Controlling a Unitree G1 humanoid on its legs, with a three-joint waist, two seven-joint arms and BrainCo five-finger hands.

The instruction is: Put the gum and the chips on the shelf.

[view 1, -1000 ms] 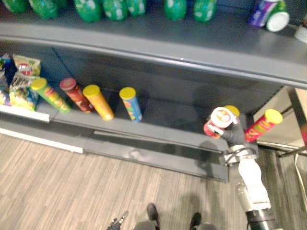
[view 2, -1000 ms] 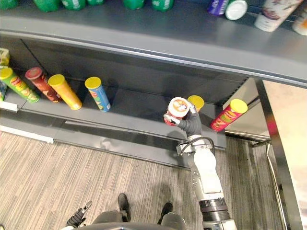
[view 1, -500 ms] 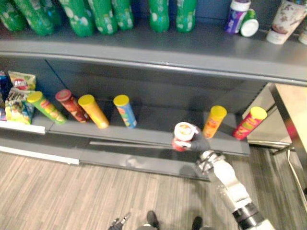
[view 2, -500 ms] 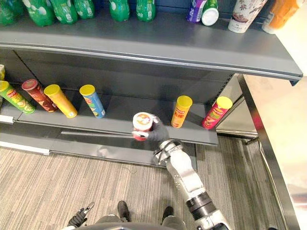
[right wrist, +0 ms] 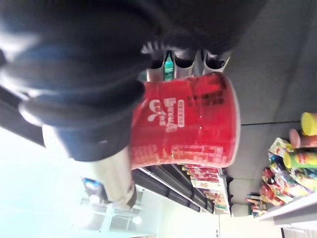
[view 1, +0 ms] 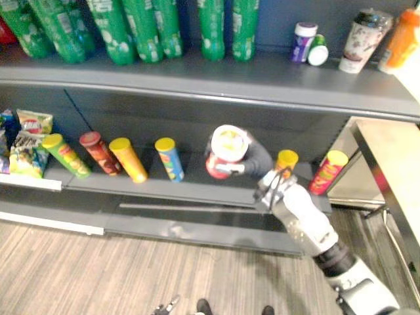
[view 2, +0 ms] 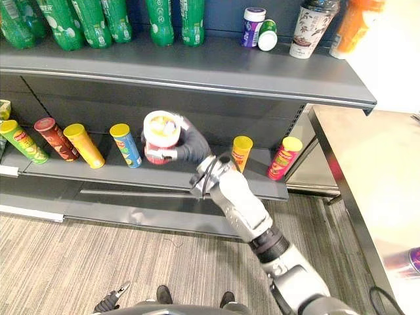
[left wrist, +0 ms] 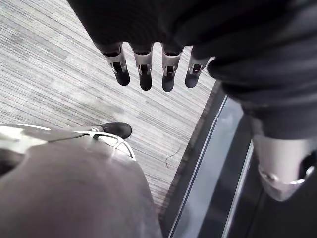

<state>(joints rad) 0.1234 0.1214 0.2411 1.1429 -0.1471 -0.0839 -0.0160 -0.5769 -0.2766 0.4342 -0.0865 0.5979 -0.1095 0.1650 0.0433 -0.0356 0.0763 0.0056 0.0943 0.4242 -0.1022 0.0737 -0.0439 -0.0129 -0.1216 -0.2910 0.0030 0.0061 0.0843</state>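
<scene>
Down by the striped floor (left wrist: 49, 79), the left hand (left wrist: 145, 72) hangs idle, fingers straight and loose. Ahead and higher, the right hand (view 2: 191, 148) has its fingers curled round the wall of the red chips cup (view 2: 160, 136), which is in the air in front of the lower shelf (view 1: 190, 189), pale lid toward the camera. The cup looks light and thin-walled, with a glossy, tapering side. It likely wants a moderate wrap around the middle, clear of the lid, since a hard squeeze could dent it. Behind it, chip tubes (view 1: 169, 159) stand in a row with a gap. Farther up, green bottles (view 1: 213, 26) line the upper shelf (view 1: 275, 85).
</scene>
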